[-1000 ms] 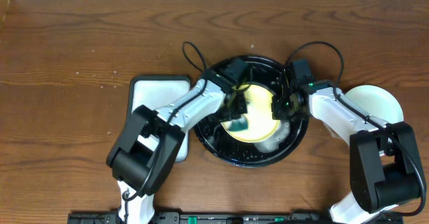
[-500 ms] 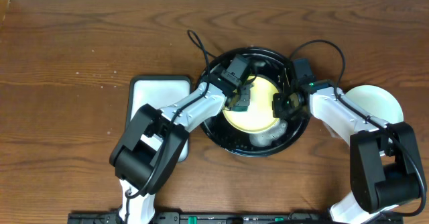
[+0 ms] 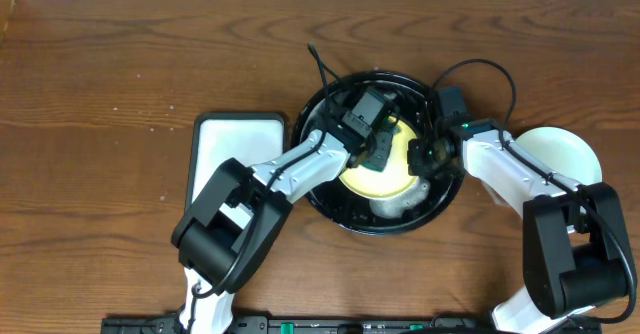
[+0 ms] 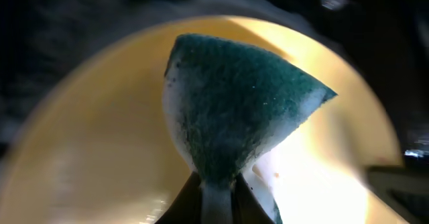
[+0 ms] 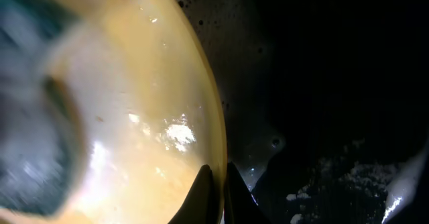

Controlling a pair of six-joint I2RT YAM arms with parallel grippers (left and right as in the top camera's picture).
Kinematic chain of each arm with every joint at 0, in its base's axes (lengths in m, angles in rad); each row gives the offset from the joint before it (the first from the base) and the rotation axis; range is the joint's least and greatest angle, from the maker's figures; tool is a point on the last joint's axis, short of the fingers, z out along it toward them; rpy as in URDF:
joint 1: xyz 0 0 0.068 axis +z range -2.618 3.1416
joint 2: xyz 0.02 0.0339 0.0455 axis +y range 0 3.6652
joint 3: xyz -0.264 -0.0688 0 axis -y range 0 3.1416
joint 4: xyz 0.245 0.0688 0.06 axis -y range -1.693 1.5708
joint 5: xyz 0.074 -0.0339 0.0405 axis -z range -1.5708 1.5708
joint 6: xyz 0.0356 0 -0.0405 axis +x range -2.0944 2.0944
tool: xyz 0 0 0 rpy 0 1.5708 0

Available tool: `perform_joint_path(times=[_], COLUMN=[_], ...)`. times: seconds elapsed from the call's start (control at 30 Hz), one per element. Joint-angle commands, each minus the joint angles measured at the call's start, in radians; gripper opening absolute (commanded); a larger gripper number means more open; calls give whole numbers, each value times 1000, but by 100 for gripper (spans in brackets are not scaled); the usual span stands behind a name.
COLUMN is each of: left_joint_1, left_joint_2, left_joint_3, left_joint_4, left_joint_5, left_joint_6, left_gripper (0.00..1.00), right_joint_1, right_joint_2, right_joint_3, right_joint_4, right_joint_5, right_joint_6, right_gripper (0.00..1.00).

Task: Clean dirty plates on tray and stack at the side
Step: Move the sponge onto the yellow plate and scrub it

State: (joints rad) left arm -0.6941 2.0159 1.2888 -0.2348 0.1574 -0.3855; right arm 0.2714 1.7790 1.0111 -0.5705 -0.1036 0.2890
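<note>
One yellow plate [image 3: 375,182] is scrubbed in the black tray [image 3: 338,218] with a green sponge [image 4: 234,103] clamped in the left gripper [image 4: 218,192], its rim pinched by the right gripper [image 5: 216,184]; lifting out to stack is judged next.

Colour log. I read the yellow plate [image 3: 365,182] as pale yellow, glossy, with white glints. The round tray [image 3: 330,209] beneath is black, flecked with white suds [image 3: 400,206]. The sponge [image 4: 248,117] has a dark teal-green scouring face and a white underside. The side plate [image 3: 570,154] is near-white with a faint mint tinge. The rectangular tray [image 3: 235,139] is white. The counter [image 3: 120,64] is reddish-brown wood grain.
</note>
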Motion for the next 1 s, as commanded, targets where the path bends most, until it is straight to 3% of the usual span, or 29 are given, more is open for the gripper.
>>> perform_joint_path(times=[0.0, 0.17, 0.27, 0.43, 0.67, 0.97], left_joint_1=[-15, -14, 10, 123, 285, 297], left_joint_2=[40, 40, 40, 40, 40, 24], left_joint_3=[-17, -17, -17, -17, -17, -16], left_joint_4=[-10, -31, -99, -230, -242, -166], left_joint_5=[170, 300, 270, 246, 245, 209], left_joint_6=[-201, -264, -279, -427, -474, -313], left_gripper=[8, 8, 8, 8, 8, 8], right_joint_1=[-2, -2, -2, -2, -2, -2], right_joint_2=[-7, -7, -7, -7, -7, -7], right_joint_3=[-11, -11, -11, -11, -11, -11], right_joint_4=[-18, -19, -24, -27, -24, -32], right_joint_5=[2, 2, 2, 2, 2, 3], right_joint_6=[-24, -24, -25, -24, -25, -44], right_gripper=[1, 1, 1, 1, 1, 1])
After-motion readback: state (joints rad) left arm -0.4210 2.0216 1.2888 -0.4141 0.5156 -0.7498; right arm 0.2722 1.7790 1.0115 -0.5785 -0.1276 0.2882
